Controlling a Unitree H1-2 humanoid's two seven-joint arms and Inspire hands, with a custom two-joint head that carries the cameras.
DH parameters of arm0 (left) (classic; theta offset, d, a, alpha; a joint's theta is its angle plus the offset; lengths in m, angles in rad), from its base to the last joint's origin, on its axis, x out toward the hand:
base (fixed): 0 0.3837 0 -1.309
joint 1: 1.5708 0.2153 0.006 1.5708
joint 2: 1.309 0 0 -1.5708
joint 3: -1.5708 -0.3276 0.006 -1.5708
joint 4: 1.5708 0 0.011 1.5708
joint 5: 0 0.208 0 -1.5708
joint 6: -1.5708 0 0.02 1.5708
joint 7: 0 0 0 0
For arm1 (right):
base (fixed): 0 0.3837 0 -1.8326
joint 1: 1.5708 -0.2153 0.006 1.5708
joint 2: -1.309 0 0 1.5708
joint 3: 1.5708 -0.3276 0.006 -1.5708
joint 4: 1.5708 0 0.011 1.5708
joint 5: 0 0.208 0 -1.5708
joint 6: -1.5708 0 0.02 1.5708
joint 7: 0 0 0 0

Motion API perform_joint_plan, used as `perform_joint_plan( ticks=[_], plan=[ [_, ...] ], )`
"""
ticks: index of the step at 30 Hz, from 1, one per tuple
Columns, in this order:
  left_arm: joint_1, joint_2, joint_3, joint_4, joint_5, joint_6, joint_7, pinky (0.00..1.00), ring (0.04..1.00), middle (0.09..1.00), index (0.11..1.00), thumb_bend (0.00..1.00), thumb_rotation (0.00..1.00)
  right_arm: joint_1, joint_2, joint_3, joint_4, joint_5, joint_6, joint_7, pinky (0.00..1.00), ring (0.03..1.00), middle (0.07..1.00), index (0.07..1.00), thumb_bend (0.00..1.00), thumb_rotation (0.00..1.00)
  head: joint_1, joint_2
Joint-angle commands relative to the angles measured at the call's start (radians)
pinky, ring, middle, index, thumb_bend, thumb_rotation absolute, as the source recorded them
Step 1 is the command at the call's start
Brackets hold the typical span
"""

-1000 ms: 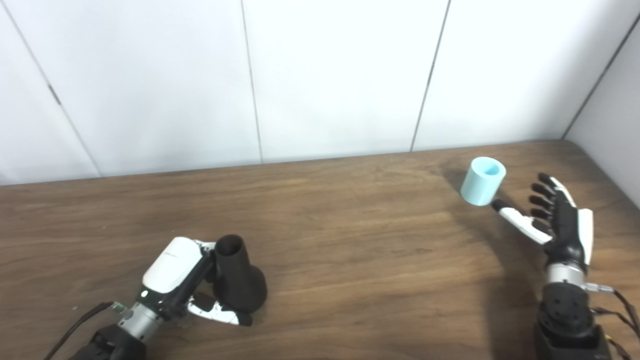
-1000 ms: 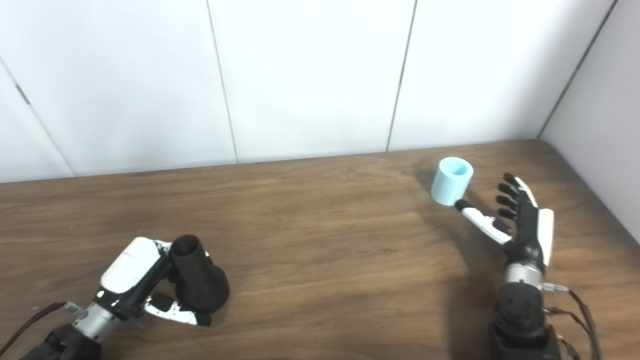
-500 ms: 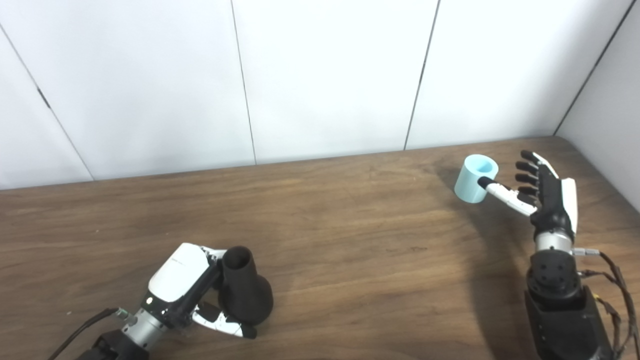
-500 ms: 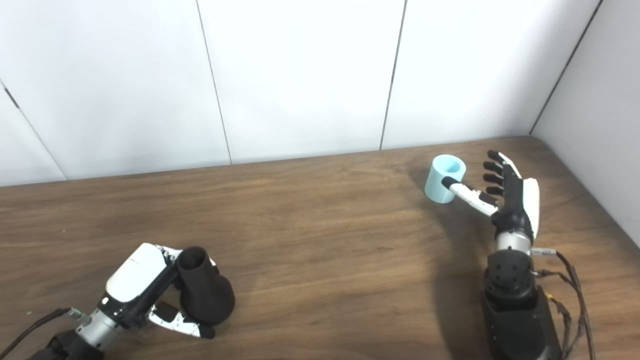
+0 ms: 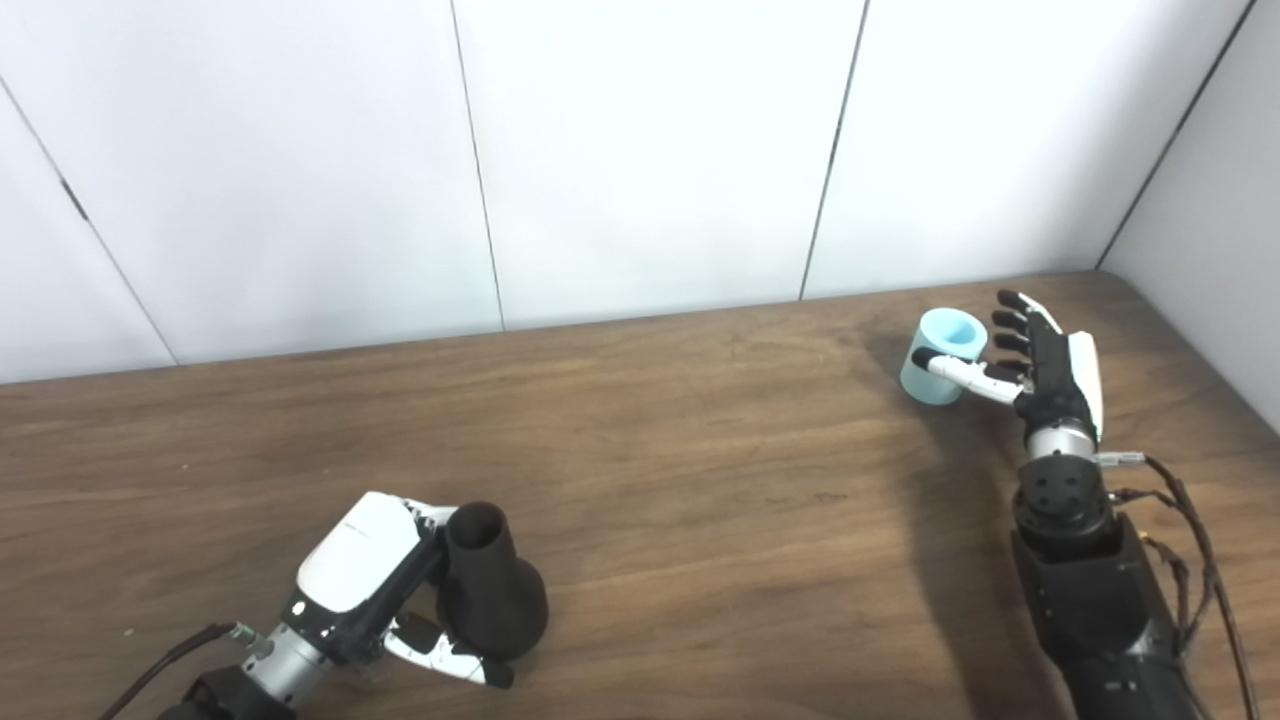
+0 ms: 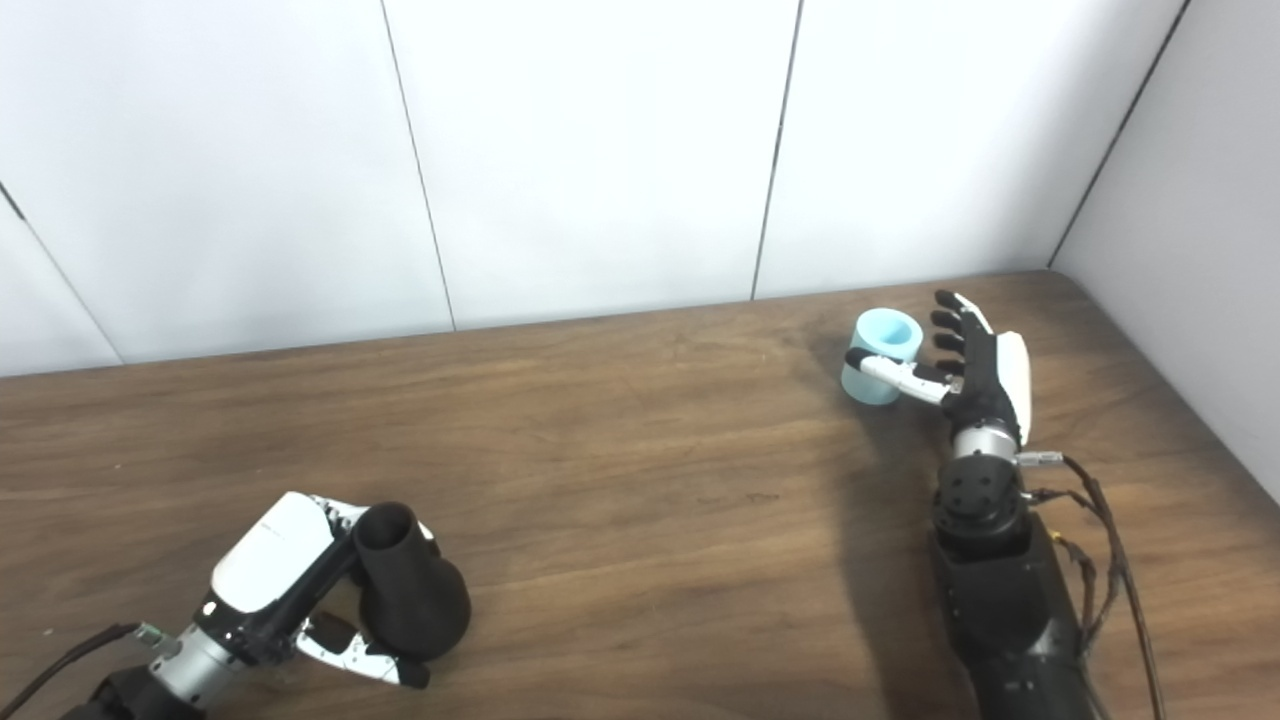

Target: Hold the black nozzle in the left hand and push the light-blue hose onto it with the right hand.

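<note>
The black nozzle (image 5: 487,586) stands on the wooden table (image 5: 660,470) at the front left, narrow end up. My left hand (image 5: 375,583) is wrapped around it, fingers behind and thumb in front at its base. The light-blue hose (image 5: 940,343), a short cylinder with its opening up, stands at the back right. My right hand (image 5: 1040,362) is open right beside it, thumb across the hose's front and fingers spread at its right side, not closed on it. Both also show in the right eye view: nozzle (image 6: 408,596), hose (image 6: 879,355).
White wall panels (image 5: 650,150) rise directly behind the table's back edge. A grey side wall (image 5: 1215,210) stands close on the right, just past the right hand. Cables (image 5: 1190,560) hang along the right forearm.
My right hand has moved forward and left up to the hose, its thumb now across the hose's front. The left hand stays on the nozzle. The camera has shifted a little.
</note>
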Motion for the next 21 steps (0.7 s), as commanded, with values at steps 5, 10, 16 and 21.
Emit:
perform_joint_plan(
  ticks=[5, 10, 16, 21],
  plan=[
    [0.088, -0.028, -0.056, 0.022, -0.010, -0.023, -0.009, 0.22, 0.343, 0.461, 0.538, 0.49, 0.00, -0.060, -0.046, 0.026, 0.043, -0.003, -0.089, -0.015, 0.66, 0.749, 0.791, 0.828, 0.94, 0.31, -0.002, 0.002],
    [0.092, -0.025, -0.052, 0.016, -0.012, -0.023, -0.018, 0.24, 0.352, 0.471, 0.537, 0.50, 0.00, -0.064, -0.052, 0.043, 0.067, -0.010, -0.115, -0.025, 0.60, 0.693, 0.745, 0.797, 0.95, 0.29, -0.004, 0.005],
    [0.093, -0.025, -0.052, 0.016, -0.014, -0.023, -0.015, 0.22, 0.342, 0.456, 0.538, 0.49, 0.00, -0.062, -0.056, 0.054, 0.091, 0.005, -0.148, -0.013, 0.58, 0.668, 0.726, 0.768, 0.99, 0.27, -0.002, 0.006],
    [0.088, -0.022, -0.060, 0.023, -0.016, -0.023, -0.009, 0.23, 0.347, 0.461, 0.539, 0.50, 0.00, -0.052, -0.049, 0.057, 0.088, 0.028, -0.187, 0.004, 0.62, 0.682, 0.724, 0.760, 1.00, 0.24, 0.000, 0.006]
  ],
)
